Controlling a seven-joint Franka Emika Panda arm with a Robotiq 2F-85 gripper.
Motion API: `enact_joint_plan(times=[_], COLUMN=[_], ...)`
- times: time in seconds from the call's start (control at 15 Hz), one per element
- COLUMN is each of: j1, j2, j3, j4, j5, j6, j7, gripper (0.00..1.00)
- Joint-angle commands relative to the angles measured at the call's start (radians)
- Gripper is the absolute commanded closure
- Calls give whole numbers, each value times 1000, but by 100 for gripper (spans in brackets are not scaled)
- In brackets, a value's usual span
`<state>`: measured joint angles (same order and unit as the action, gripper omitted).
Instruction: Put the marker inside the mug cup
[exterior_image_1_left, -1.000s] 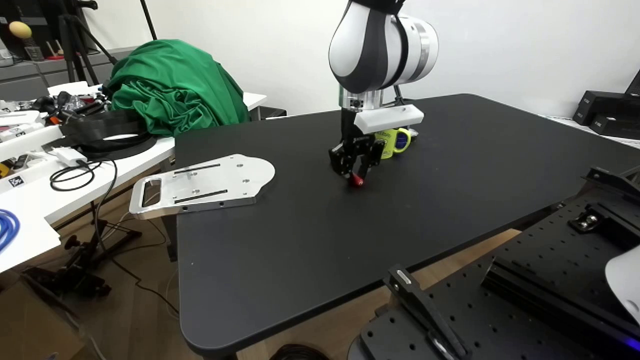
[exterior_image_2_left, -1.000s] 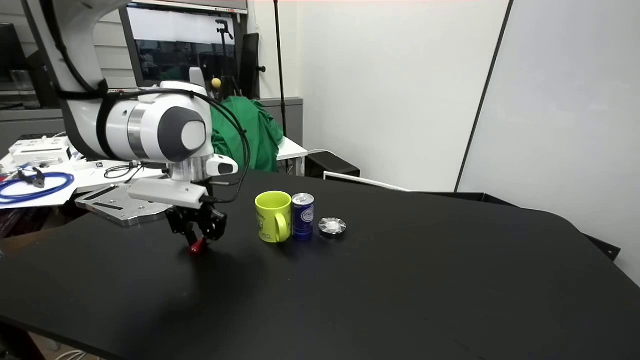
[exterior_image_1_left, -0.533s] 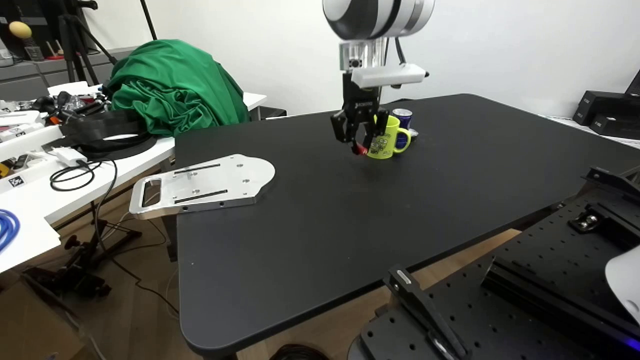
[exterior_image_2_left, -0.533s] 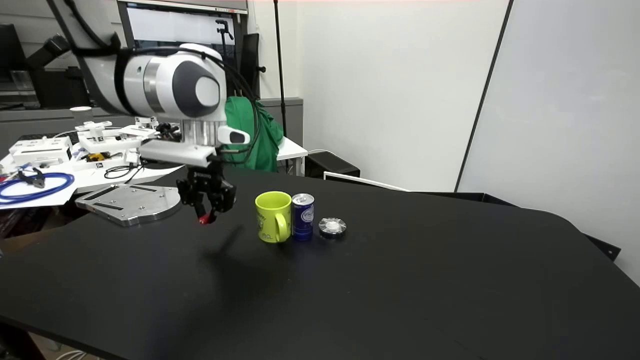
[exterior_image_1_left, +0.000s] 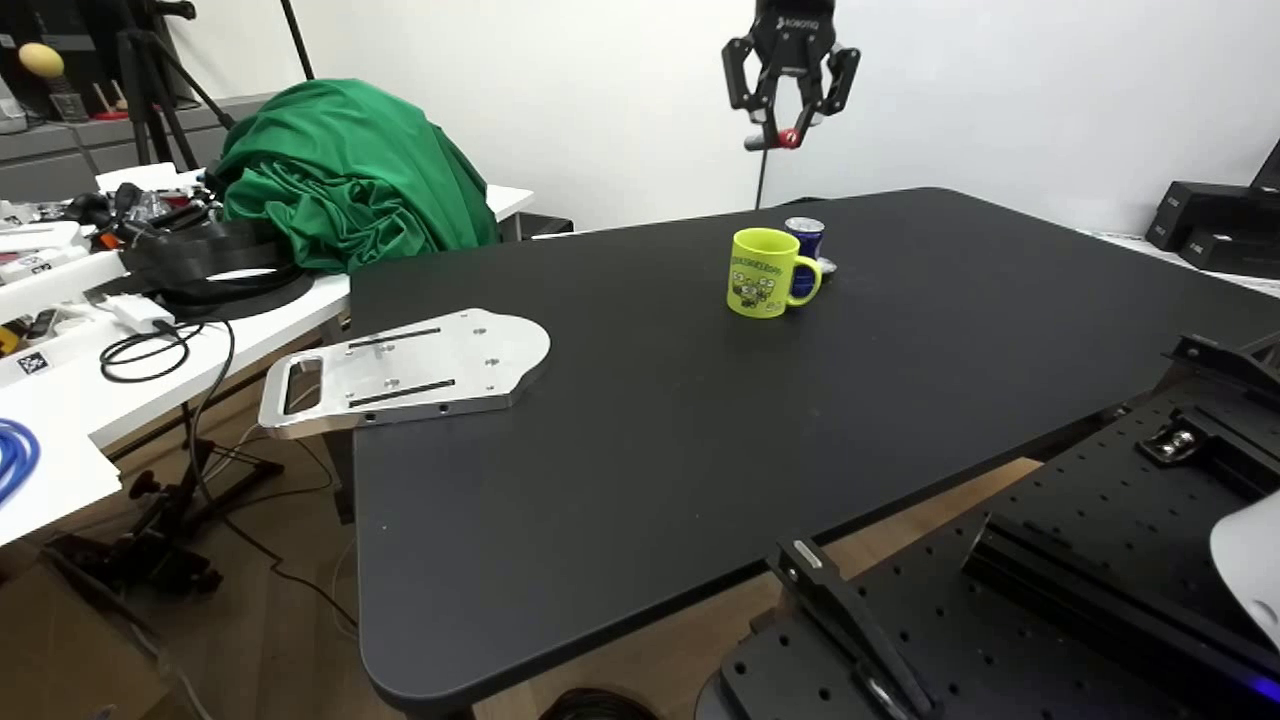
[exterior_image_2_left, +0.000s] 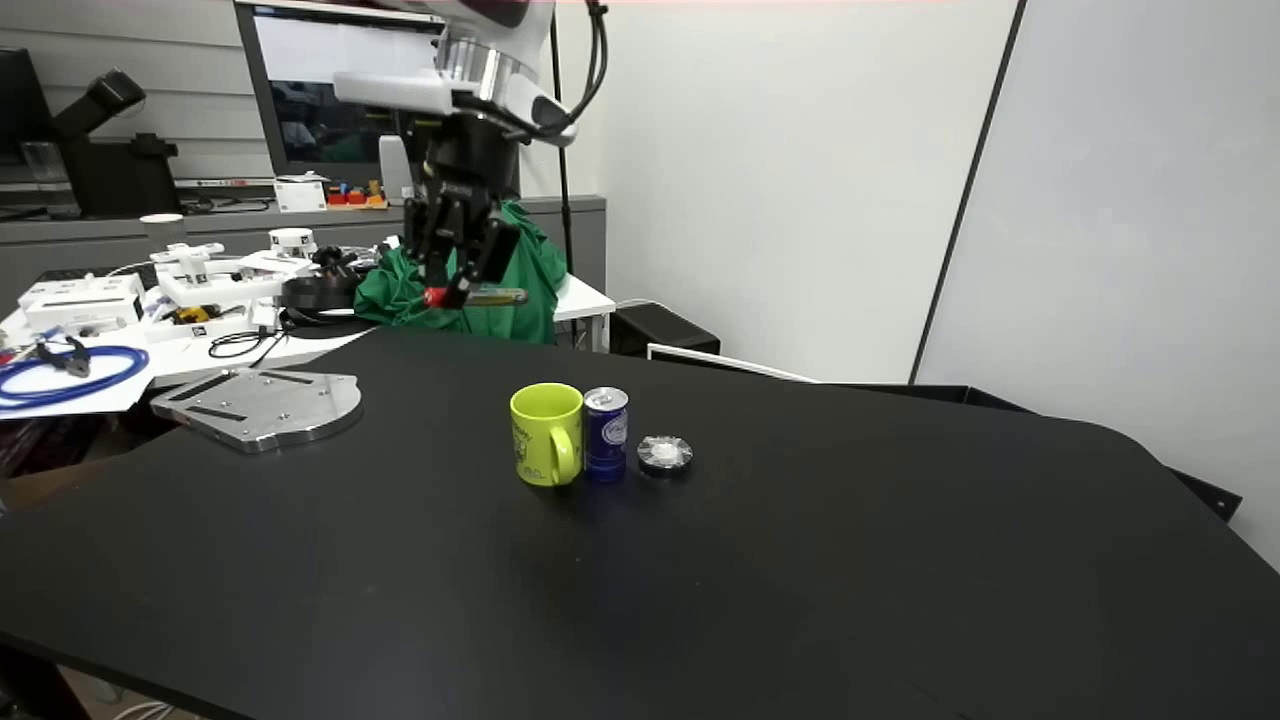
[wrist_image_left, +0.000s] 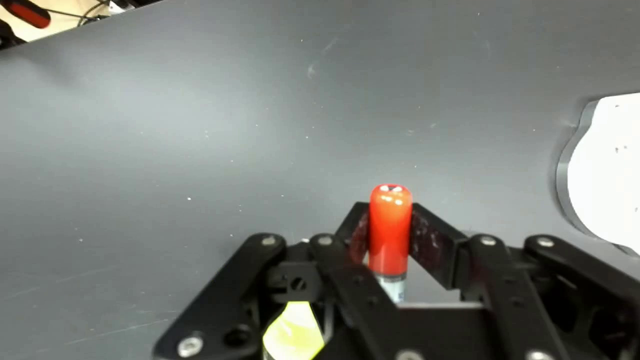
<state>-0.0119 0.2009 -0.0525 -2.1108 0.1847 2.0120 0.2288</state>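
Note:
The marker (exterior_image_1_left: 786, 139) has a red cap end and a pale, greyish body. It lies roughly level in my gripper (exterior_image_1_left: 788, 128), crosswise to the fingers; it also shows in an exterior view (exterior_image_2_left: 492, 297) and, cap first, in the wrist view (wrist_image_left: 390, 227). My gripper is shut on the marker near its cap, high above the table. The yellow-green mug cup (exterior_image_1_left: 758, 280) stands upright on the table, lower than the gripper; its handle and dark print show. In the wrist view the mug (wrist_image_left: 293, 335) is mostly hidden behind the left finger linkage.
A blue and silver can (exterior_image_2_left: 606, 440) stands close beside the mug. A small round silver and black object (exterior_image_2_left: 665, 453) lies past the can. A metal plate (exterior_image_1_left: 430, 365) rests at the edge of the black table (exterior_image_1_left: 600, 500). A green cloth (exterior_image_1_left: 350, 170) covers a heap behind.
My gripper has risen from the tabletop with the marker in it and moved toward the mug's side and back. The mug and can have not moved.

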Motion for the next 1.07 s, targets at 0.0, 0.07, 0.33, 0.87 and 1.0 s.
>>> enact_joint_plan(times=[0.0,0.07,0.33,0.87,1.0], j1=[-60,-76,-132,-177,-173], j2=[-10,-3,39,129,149], j3=[-41,-52,-87,-94,-93], j4=[56,66,63,72,78], j5=[60,82,194,547,633], j6=[-111,-132,-159,-107,-83], j7=[66,72,93,167,177], gripper=[94,94,94,94,94])
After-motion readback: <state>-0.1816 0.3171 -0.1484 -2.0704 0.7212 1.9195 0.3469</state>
